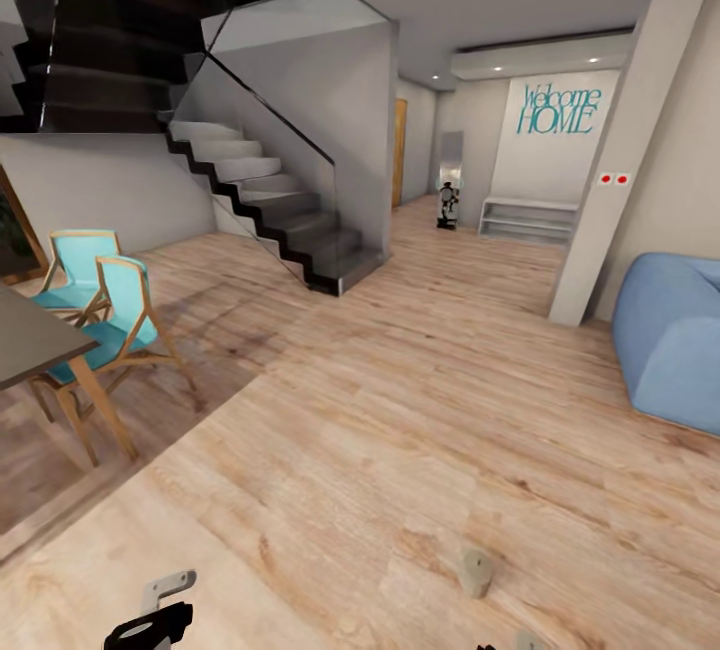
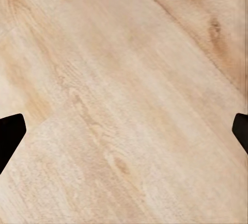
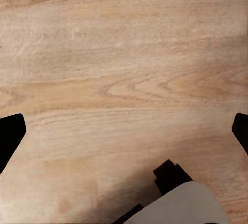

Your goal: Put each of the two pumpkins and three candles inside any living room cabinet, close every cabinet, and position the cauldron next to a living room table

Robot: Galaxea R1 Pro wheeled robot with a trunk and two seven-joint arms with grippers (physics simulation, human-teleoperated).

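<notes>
Wrist views, both tools (image 2: 124, 131) (image 3: 124, 131) spread above floor (image 2: 124, 53)

Open floor (image 1: 400, 410) ahead; candle (image 1: 475, 571) lying near.

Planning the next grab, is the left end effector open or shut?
Open. In the left wrist view, the left end effector has its fingertips far apart, bare wood floor between them, nothing held.

Pale wood floor (image 1: 400, 450), dark staircase (image 1: 270, 200), turquoise chairs (image 1: 105, 305), blue sofa (image 1: 670, 340), white pillar (image 1: 625, 150)
</notes>
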